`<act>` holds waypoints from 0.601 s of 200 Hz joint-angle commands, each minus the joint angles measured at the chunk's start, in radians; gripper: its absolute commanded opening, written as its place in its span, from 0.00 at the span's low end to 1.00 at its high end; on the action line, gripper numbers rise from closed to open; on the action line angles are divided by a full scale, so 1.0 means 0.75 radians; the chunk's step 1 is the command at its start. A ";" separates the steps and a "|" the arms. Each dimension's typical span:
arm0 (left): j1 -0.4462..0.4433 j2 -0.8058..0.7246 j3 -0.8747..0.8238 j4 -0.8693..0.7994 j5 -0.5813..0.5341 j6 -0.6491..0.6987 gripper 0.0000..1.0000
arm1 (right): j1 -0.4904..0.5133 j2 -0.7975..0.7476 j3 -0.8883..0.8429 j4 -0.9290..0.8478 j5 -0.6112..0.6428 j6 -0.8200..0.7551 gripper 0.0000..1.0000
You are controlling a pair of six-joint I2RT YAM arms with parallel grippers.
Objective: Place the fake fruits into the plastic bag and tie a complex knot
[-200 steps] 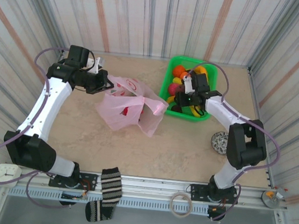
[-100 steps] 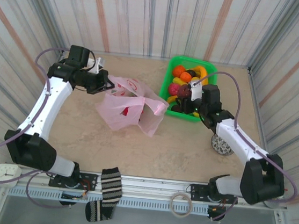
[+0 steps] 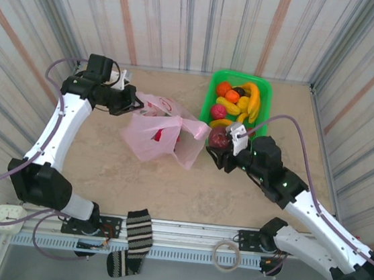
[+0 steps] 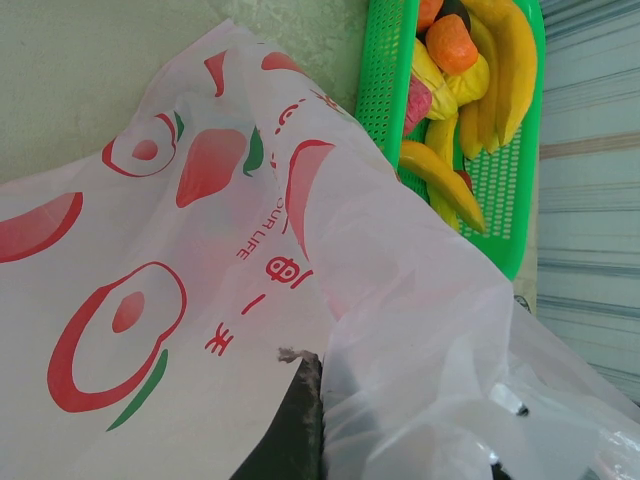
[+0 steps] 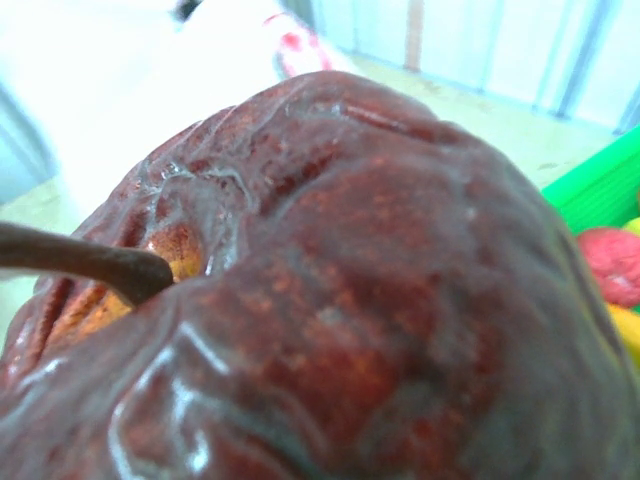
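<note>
A dark red apple (image 3: 217,137) is clenched in the right claw (image 3: 224,148), just beside the pink bag (image 3: 150,139) over the table's (image 3: 235,193) middle. The bag's rim appears gripped by the left claw (image 3: 126,102). The apple is best carried over the open mouth and released low. More fruits (image 3: 235,101) are seen in the green basket (image 3: 212,89), back right.

One plastic bag (image 3: 150,139), one green basket (image 3: 241,76), one striped sock (image 3: 137,232), one dark apple (image 3: 218,137) — two oranges (image 3: 224,88) (image 3: 232,96).
</note>
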 commanded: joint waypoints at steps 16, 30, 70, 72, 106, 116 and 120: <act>0.015 0.024 0.043 -0.014 0.006 0.007 0.00 | 0.209 -0.071 -0.081 -0.080 0.136 0.092 0.57; 0.014 0.019 0.043 -0.015 0.005 0.004 0.00 | 0.283 -0.060 -0.103 -0.053 0.174 0.100 0.57; 0.015 0.008 0.042 -0.019 0.022 0.029 0.00 | 0.363 0.053 -0.137 0.150 0.187 0.073 0.57; 0.015 0.005 0.043 -0.021 0.023 0.033 0.00 | 0.363 0.063 -0.133 0.159 0.182 0.070 0.57; 0.014 0.006 0.058 -0.052 0.072 0.113 0.00 | 0.322 0.263 -0.053 0.280 0.092 0.051 0.57; 0.015 0.008 0.059 -0.057 0.086 0.144 0.00 | 0.291 0.308 -0.041 0.319 0.053 0.057 0.57; 0.015 0.008 0.059 -0.060 0.088 0.157 0.00 | 0.279 0.322 -0.034 0.329 0.046 0.058 0.57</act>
